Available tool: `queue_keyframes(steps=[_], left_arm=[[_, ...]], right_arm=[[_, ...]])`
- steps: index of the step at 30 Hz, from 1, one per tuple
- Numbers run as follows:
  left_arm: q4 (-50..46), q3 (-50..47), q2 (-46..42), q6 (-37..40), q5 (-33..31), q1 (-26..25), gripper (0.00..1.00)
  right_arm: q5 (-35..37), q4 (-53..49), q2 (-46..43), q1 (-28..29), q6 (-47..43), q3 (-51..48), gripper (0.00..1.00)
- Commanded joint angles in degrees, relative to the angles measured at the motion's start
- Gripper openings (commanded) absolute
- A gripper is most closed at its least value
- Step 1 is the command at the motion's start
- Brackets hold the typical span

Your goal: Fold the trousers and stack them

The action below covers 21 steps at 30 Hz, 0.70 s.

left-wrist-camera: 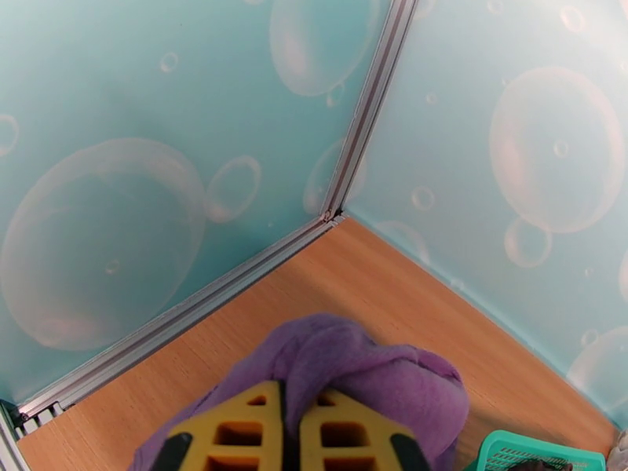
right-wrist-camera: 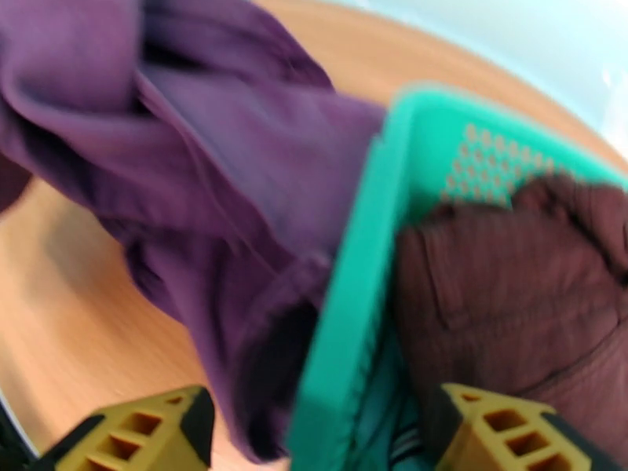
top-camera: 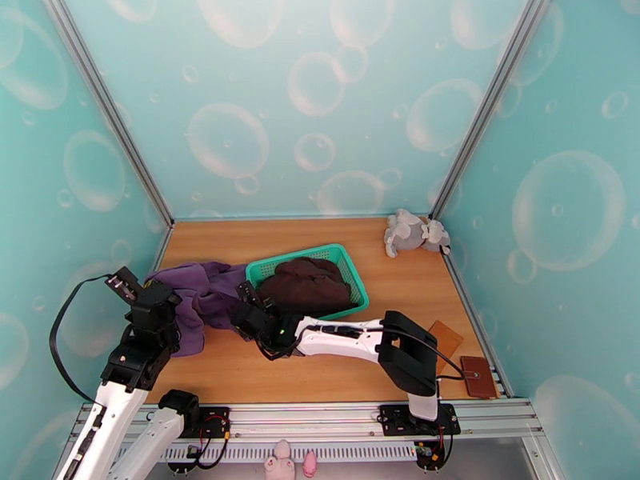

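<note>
On the left half of the counter (top-camera: pixel 240 378), found the trousers (top-camera: pixel 200 296) in a crumpled purple heap, touching the left wall of the green basket (top-camera: pixel 354 274). Noted no fold, no flattened leg and no stack begun.

Recorded left jaws closed tight on a bunched ridge of the purple fabric at the heap's left side. Recorded right jaws set wide and gripping nothing, straddling the basket's left rim. Placed one fingertip (right-wrist-camera: pixel 137 433) on the trousers' side of that rim and the other over the dark brown garment (top-camera: pixel 308 286) inside the basket. Observed a grey plush toy (top-camera: pixel 412 232) at the far right corner, well apart.

Judged progress as barely started, with a hold taken on one side only. Left to do: draw the trousers clear of the basket, spread flat, fold, set on a stack. Cannot tell whether waist or leg sits in the left jaws.
</note>
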Motion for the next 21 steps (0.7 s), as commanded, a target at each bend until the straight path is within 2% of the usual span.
queue_keyframes(steps=[1, 8, 13, 21], left_arm=[[2.69, 0.45, -1.14, 0.07, -1.21, 0.64, 0.0], [4.38, -0.29, -1.36, 0.67, 0.29, 0.84, 0.0], [4.84, -0.54, -1.56, 0.87, 0.51, 0.91, 0.0], [5.49, -0.81, -1.77, 1.21, 0.9, 0.99, 0.0]], right_arm=[[1.83, -3.81, 0.23, -0.31, 4.06, 2.33, 0.71], [-0.21, -5.93, 2.17, -1.11, 4.73, 3.33, 0.61], [-2.4, -6.11, 2.27, -2.17, 4.82, 3.05, 0.49], [-4.7, -6.6, 3.06, -3.89, 4.41, 3.4, 0.47]])
